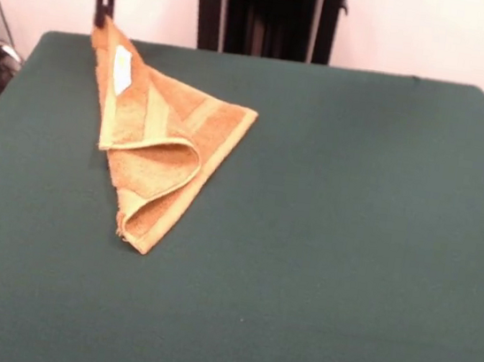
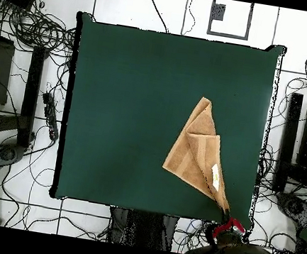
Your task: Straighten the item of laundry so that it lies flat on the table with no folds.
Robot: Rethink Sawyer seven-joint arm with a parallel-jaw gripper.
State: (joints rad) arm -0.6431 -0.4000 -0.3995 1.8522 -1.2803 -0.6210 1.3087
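The orange-tan towel point(image 1: 159, 148) is folded into a rough triangle, its top corner lifted off the dark green table point(image 1: 323, 245) at the far left. My gripper point(image 1: 102, 18) hangs from its red wrist and is shut on that raised corner. The white label point(image 1: 122, 70) faces the camera just below the held corner. The lower end of the towel curls over on itself on the cloth. In the overhead view the towel point(image 2: 197, 150) lies near the table's point(image 2: 131, 107) right edge and the gripper point(image 2: 226, 217) holds its corner at the bottom right corner.
The robot's black pedestal point(image 1: 268, 13) stands behind the table's far edge. Cables and black equipment point(image 2: 18, 90) lie on the floor on both sides of the table. The towel's held corner is near the table's edge.
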